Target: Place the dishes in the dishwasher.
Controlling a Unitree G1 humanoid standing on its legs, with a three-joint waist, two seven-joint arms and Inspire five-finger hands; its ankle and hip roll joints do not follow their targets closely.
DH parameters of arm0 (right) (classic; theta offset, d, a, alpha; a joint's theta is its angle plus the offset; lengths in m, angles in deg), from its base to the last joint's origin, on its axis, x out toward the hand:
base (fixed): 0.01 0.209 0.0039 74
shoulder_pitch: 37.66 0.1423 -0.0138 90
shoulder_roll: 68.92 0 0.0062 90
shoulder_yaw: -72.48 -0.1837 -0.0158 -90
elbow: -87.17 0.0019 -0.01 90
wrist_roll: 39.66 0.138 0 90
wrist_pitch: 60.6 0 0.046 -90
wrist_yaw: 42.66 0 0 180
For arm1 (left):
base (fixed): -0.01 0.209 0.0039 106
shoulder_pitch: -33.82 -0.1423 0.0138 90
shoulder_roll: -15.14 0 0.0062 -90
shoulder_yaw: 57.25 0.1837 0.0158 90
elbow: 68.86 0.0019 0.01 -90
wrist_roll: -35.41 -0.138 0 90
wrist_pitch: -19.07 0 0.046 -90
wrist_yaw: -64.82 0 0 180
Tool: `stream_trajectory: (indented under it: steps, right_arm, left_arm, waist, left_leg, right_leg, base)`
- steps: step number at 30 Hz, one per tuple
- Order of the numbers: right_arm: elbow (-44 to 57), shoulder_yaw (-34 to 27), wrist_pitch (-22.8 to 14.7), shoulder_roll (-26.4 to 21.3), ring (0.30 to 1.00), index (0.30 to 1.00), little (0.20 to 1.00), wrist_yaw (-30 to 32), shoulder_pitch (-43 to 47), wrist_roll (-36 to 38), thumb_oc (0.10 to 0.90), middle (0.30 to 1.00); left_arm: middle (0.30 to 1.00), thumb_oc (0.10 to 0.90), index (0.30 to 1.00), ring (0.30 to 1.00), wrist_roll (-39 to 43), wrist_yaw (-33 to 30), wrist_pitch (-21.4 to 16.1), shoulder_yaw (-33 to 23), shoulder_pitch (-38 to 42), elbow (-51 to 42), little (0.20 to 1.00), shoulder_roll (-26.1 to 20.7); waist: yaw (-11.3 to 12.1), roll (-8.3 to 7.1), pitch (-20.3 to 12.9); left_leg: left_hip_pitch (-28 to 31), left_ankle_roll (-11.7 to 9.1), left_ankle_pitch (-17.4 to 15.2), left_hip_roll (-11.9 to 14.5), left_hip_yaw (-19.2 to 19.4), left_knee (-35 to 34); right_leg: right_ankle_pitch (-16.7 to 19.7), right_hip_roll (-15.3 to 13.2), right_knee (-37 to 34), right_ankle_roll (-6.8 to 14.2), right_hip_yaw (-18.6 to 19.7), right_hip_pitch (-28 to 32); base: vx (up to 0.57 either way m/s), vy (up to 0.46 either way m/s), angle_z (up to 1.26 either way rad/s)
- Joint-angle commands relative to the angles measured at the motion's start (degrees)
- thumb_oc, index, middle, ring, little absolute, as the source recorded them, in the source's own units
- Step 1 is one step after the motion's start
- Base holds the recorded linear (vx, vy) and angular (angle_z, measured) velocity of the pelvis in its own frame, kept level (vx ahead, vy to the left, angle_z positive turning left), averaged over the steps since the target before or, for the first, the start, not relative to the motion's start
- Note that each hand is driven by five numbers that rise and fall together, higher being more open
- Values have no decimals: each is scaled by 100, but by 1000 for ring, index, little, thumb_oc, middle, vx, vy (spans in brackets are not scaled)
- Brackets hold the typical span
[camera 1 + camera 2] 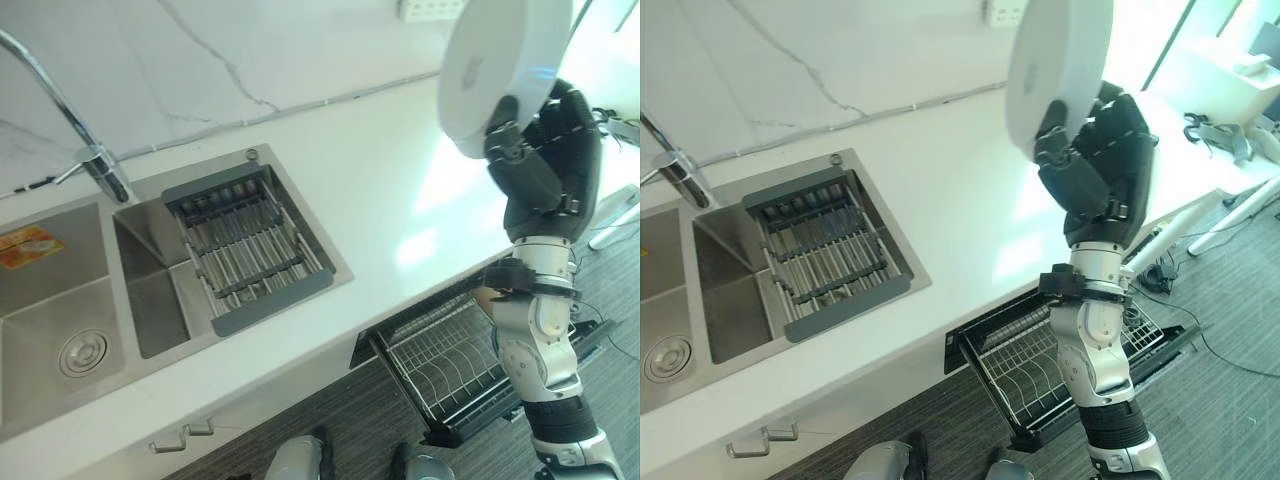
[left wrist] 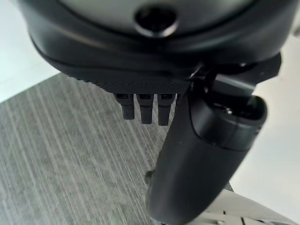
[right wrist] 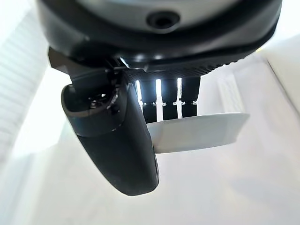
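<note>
A round white plate (image 1: 500,70) is held up on edge, high above the white counter (image 1: 400,170) at the right. My right hand (image 1: 545,150) is shut on its lower rim, with the thumb in front and the fingers behind. The right wrist view shows that rim of the plate (image 3: 201,133) pinched between thumb and fingers. Below the counter's front edge, the dishwasher's wire rack (image 1: 440,350) is pulled out and holds no dishes. My left hand (image 2: 206,154) hangs over the grey floor with relaxed fingers and holds nothing.
A steel double sink (image 1: 60,300) is set in the counter at the left. A grey drying rack (image 1: 250,250) rests over its right basin. The faucet (image 1: 95,160) stands behind it. White furniture legs (image 1: 1230,215) stand on the floor at the far right.
</note>
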Motion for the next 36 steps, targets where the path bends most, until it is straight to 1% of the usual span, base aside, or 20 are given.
stream_trajectory:
  steps: [1, 4, 5, 7, 10, 13, 16, 18, 22, 24, 27, 29, 31, 33, 36]
  right_arm:
    - [677, -510, -1018, -65, 300, 300, 300, -79, 613, 140, 400, 300]
    - [741, -671, -967, -122, 300, 300, 300, 26, 552, 80, 400, 300]
    - [772, -749, -946, -165, 300, 300, 300, 191, 515, -27, 400, 300]
    - [794, -936, -896, -246, 300, 300, 300, 337, 358, -81, 400, 300]
    - [685, -1071, -805, -322, 300, 300, 300, 259, 233, 63, 400, 300]
    - [534, -1088, -631, -348, 300, 300, 300, 82, 25, 95, 400, 300]
    - [358, -1001, -473, -300, 300, 300, 300, -254, -323, 316, 400, 300]
    - [257, -908, -476, -247, 300, 300, 300, -418, -504, 381, 400, 300]
    - [112, -671, -411, -59, 300, 300, 300, -801, -892, 181, 400, 300]
    - [-29, -579, -300, 7, 300, 300, 300, -1091, -1061, 289, 400, 300]
    - [-299, -433, -273, 101, 300, 300, 300, -1341, -1279, 342, 400, 300]
    - [-490, -272, -413, 182, 300, 300, 300, -1338, -1440, 294, 400, 300]
    - [-574, -193, -446, 228, 300, 300, 300, -1243, -1504, 220, 400, 300]
    - [-902, -18, -448, 346, 300, 300, 300, -1040, -1579, 114, 400, 300]
    - [-1279, 95, -483, 438, 300, 300, 300, -978, -1602, 63, 400, 300]
  left_arm:
    - [900, 800, 900, 900, 196, -45, 112, 162, -212, 216, 900, -21]
    - [900, 800, 900, 900, 84, -59, 83, 108, -327, 333, 900, 36]
    - [900, 800, 900, 900, 39, -43, 58, 95, -378, 407, 900, 58]
    - [900, 800, 900, 900, -17, -36, -2, 95, -466, 469, 900, 108]
    - [900, 800, 900, 900, 6, -56, 0, 111, -477, 434, 900, 107]
    - [900, 800, 900, 900, -52, -37, 52, 72, -459, 398, 900, 79]
    - [900, 800, 900, 900, -57, -28, 27, 41, -495, 366, 900, 101]
    - [900, 800, 900, 900, -15, -27, 28, 42, -502, 337, 900, 127]
    - [900, 800, 900, 900, 34, -40, 71, 4, -513, 239, 900, 182]
    - [900, 800, 900, 900, 65, -56, 48, -36, -539, 213, 900, 207]
    - [900, 800, 900, 900, 123, -89, 32, -73, -553, 191, 900, 215]
    - [900, 800, 900, 900, 157, -92, 89, -75, -548, 96, 900, 207]
    - [900, 800, 900, 900, 187, -93, 139, -67, -542, 38, 900, 207]
    - [900, 800, 900, 900, 259, -103, 202, -37, -514, -52, 900, 222]
    - [900, 800, 900, 900, 353, -121, 202, 22, -503, -107, 900, 250]
  waist:
    - [148, -115, -347]
    - [98, -135, -386]
    - [46, -127, -413]
    - [-60, -103, -420]
    - [-121, -94, -376]
    - [-160, -101, -381]
    - [-196, -95, -378]
    - [-230, -83, -362]
    - [-316, -53, -280]
    - [-357, -50, -252]
    - [-406, -56, -214]
    - [-429, -53, -176]
    - [-442, -44, -155]
    - [-454, -7, -108]
    - [-456, 35, -53]
  left_leg:
    - [610, -11, -1024, -139, -261, -399]
    - [703, -110, -1006, -61, -131, -399]
    - [747, -138, -997, -36, -74, -399]
    - [819, -153, -986, -19, -12, -399]
    - [829, -193, -942, 2, 10, -399]
    - [801, -256, -916, 9, 21, -399]
    - [774, -280, -901, -8, 10, -399]
    - [742, -276, -883, -14, 3, -399]
    - [709, -263, -846, -16, 7, -399]
    - [718, -261, -843, -8, 35, -399]
    - [737, -254, -838, 13, 92, -399]
    - [736, -236, -833, 19, 112, -399]
    - [738, -227, -831, 18, 114, -399]
    - [726, -210, -823, 15, 131, -399]
    - [718, -191, -818, 13, 144, -399]
  right_leg:
    - [-302, -77, -193, 391, 136, 41]
    - [-466, -53, -193, 380, 160, 53]
    - [-514, -25, -193, 342, 177, 73]
    - [-576, 30, -193, 265, 191, 104]
    - [-605, 61, -193, 201, 178, 124]
    - [-621, 59, -193, 187, 167, 108]
    - [-646, 70, -193, 166, 191, 84]
    - [-647, 88, -193, 145, 214, 50]
    - [-630, 109, -193, 117, 238, 4]
    - [-632, 109, -193, 107, 240, 7]
    - [-623, 89, -193, 105, 228, 18]
    - [-613, 74, -193, 107, 215, 15]
    - [-608, 75, -193, 108, 217, 17]
    - [-597, 69, -193, 96, 185, 9]
    - [-586, 64, -193, 87, 155, 7]
  base:
    - [-9, -155, -82]
    - [22, -179, -46]
    - [40, -166, -48]
    - [12, -131, -36]
    - [-38, -78, -9]
    - [-43, -67, -11]
    - [-15, -22, 0]
    - [-42, -7, -2]
    - [-48, 17, 0]
    - [0, 0, 0]
    - [0, 0, 0]
    - [0, 0, 0]
    - [0, 0, 0]
    - [-14, 33, 1]
    - [-2, 28, -1]
